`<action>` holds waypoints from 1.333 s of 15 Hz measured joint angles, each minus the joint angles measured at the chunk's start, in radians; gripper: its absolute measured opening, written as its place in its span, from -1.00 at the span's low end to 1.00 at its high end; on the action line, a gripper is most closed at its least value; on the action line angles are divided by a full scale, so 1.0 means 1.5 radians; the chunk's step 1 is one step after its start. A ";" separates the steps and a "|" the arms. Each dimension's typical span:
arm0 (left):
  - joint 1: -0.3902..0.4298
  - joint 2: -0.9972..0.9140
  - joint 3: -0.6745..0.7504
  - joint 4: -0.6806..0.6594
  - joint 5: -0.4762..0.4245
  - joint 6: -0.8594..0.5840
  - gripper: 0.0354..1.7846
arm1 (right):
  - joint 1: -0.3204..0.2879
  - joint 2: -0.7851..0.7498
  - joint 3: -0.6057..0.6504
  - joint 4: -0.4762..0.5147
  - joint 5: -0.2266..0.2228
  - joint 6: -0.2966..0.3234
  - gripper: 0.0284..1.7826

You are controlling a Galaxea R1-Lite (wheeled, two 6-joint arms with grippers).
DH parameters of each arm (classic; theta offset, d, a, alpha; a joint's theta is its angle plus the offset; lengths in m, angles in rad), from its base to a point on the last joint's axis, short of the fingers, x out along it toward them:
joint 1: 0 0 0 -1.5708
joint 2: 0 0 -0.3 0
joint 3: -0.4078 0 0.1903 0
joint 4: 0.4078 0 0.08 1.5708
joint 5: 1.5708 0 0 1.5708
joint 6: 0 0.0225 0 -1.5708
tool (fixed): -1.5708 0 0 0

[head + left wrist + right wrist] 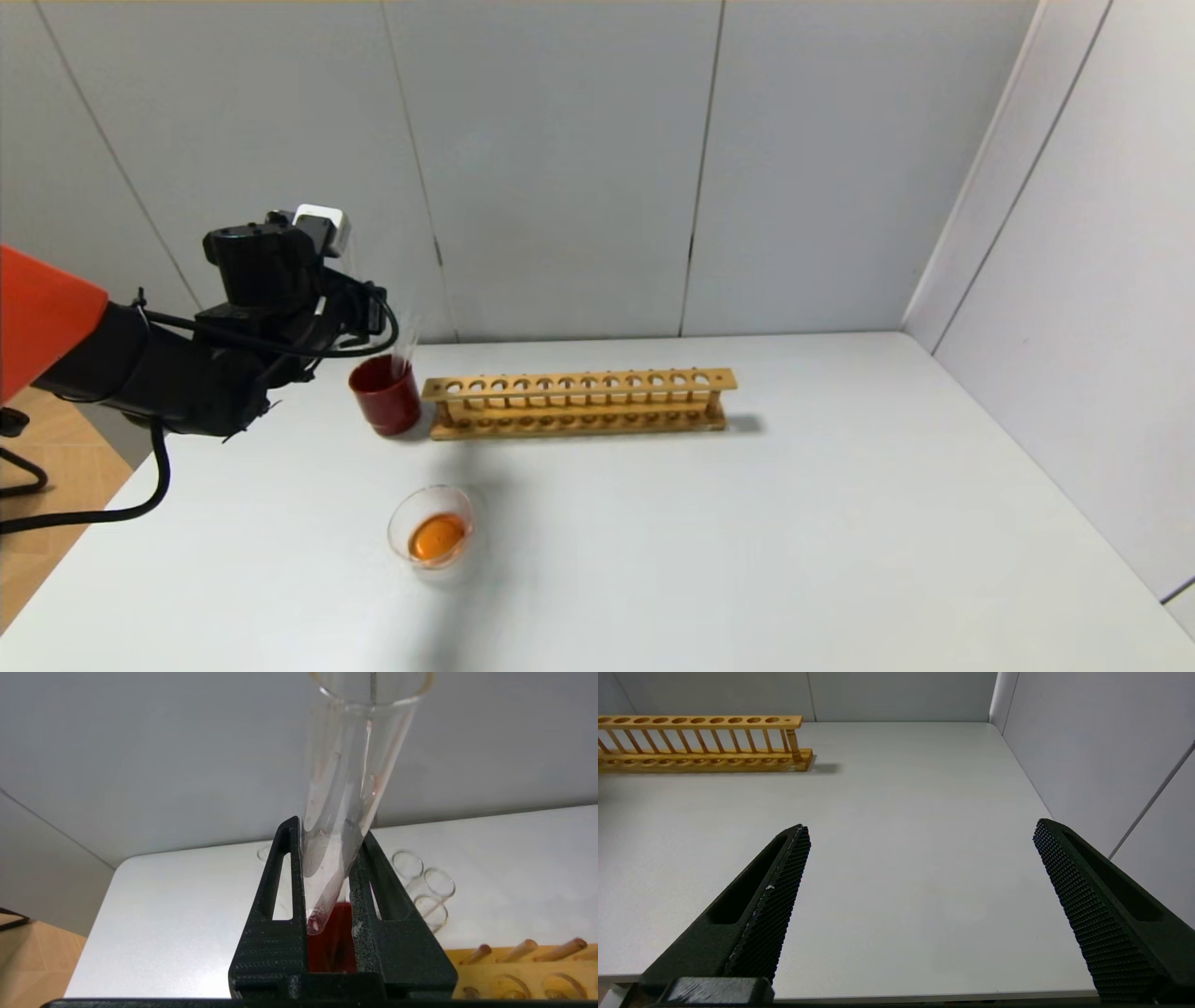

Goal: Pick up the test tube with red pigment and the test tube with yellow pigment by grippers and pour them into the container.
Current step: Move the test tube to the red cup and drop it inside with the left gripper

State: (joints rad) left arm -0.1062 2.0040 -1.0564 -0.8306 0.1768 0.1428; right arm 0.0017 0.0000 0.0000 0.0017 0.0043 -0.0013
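The left gripper [327,858] is held above the dark red cup [385,396] at the far left of the white table [794,523], its fingers clamped on a clear test tube [348,798] that carries only reddish streaks and a small red residue at its rounded end, with its mouth pointing up. The container [432,534], a small clear glass dish holding orange liquid, is seen nearer, in front of the left end of the wooden rack [579,403], beside which other clear tubes [427,891] stand in the cup. The right gripper [920,858] is kept over bare table on the right, its fingers spread wide with nothing between them.
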 joint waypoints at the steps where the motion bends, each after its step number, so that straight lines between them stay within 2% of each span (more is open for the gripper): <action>1: 0.000 0.000 0.011 -0.006 0.000 -0.002 -0.68 | -0.001 0.000 0.000 0.000 0.000 0.000 0.96; 8: -0.009 0.011 0.101 -0.094 -0.001 -0.014 -0.68 | 0.000 0.000 0.000 0.000 0.000 0.000 0.96; 13: -0.018 0.064 0.129 -0.222 0.008 -0.010 -0.68 | -0.001 0.000 0.000 0.000 0.000 0.000 0.96; 20: -0.020 0.088 0.159 -0.256 0.007 -0.029 -0.68 | 0.000 0.000 0.000 0.000 0.000 0.000 0.96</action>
State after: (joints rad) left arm -0.1362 2.1364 -0.8177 -1.2147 0.1874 0.0996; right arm 0.0013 0.0000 0.0000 0.0017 0.0043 -0.0009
